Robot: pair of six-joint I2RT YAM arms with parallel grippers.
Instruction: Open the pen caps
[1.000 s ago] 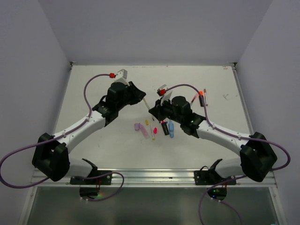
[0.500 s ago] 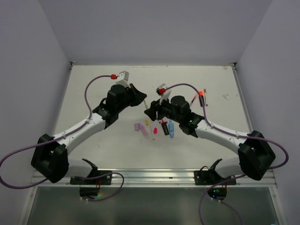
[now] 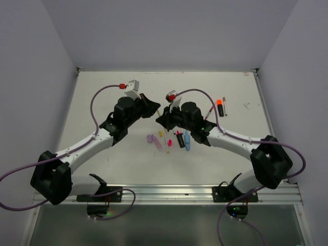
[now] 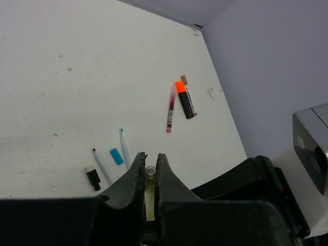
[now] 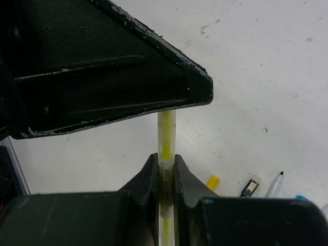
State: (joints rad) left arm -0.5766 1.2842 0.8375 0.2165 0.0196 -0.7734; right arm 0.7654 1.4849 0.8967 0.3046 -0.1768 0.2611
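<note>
A thin yellow pen [image 5: 166, 134] is held above the table between both grippers. My left gripper [image 4: 149, 160] is shut on one end of it, and a clear tube end [image 4: 149, 172] shows between the jaws. My right gripper [image 5: 165, 163] is shut on the printed barrel, close under the left gripper's black body [image 5: 113, 77]. In the top view the two grippers meet at the table's middle [image 3: 158, 114]. A loose yellow cap [image 5: 212, 181] lies on the table below. An orange-capped highlighter [image 4: 186, 99] and a thin pink pen [image 4: 171, 108] lie further off.
Below the grippers lie lilac pieces [image 3: 154, 141], a pink-tipped pen [image 3: 168, 141], a black highlighter [image 3: 180, 139] and a blue one [image 3: 187, 140]. The left wrist view shows a blue cap [image 4: 117, 156], two uncapped thin pens [image 4: 124, 147] and a black cap [image 4: 93, 178]. Walls stand on three sides.
The right gripper opened, slid left along the pen towards the left gripper and shut again. The left gripper tightened on its end. Both arms shifted slightly to the left.
</note>
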